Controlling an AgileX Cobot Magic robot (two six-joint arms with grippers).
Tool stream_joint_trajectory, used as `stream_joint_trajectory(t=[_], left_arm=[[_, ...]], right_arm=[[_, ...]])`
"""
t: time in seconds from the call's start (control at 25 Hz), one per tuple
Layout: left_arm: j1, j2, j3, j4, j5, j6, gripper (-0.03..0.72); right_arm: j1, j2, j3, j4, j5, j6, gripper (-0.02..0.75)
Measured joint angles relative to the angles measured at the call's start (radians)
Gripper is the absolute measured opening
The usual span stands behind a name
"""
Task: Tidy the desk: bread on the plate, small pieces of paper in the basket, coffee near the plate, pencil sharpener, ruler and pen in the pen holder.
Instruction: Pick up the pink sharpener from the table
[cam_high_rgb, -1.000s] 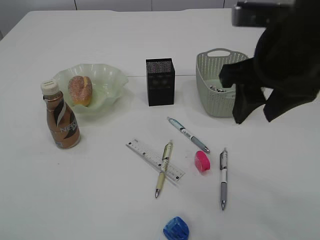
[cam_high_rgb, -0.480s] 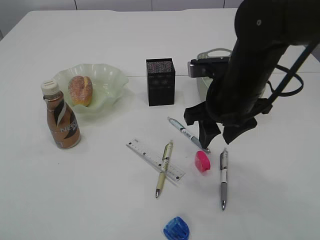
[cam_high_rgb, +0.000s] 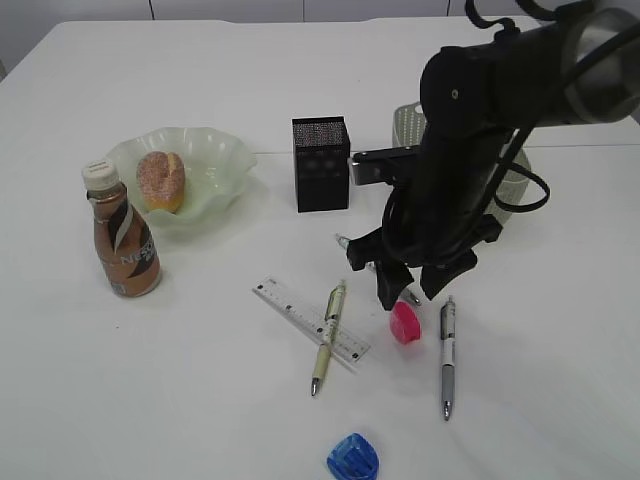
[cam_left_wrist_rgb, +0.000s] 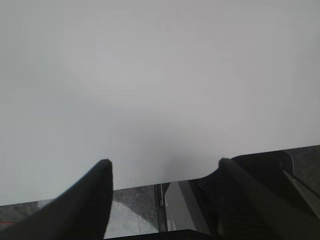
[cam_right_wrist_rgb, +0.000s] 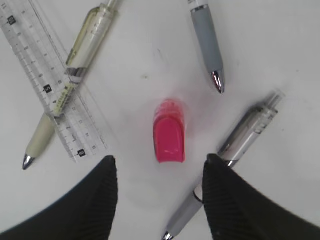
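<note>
Jaws apart and empty: your right gripper hangs just above the pink sharpener, mid-desk toward the front edge. Your left gripper also stands apart over bare tabletop. Bread lies on the plate.

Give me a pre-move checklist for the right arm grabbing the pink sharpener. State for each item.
1. Right gripper open: ok.
2. Nothing held between its fingers: ok.
3. Pink sharpener centred ahead of the gap: ok.
4. Clearance from the grey-grip pen beside the right finger: not ok, close.
5. Pen holder upright: ok.
6. Room inside the pen holder: cannot tell.
7. Left gripper out of the way: ok.
</note>
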Motion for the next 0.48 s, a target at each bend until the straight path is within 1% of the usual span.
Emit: stream_joint_trajectory(t=[0.12,0.48], left_arm=[[0.0,0.0,0.0,-0.002,0.0,0.0,0.469],[0.0,0.0,0.0,-0.027,0.0,-0.001,0.47]], right_arm=[[0.0,0.031,-0.024,0.0,-0.002,-0.004,0.433],[0.0,0.091,-0.031,0.0,0.002,-0.011,0.434]])
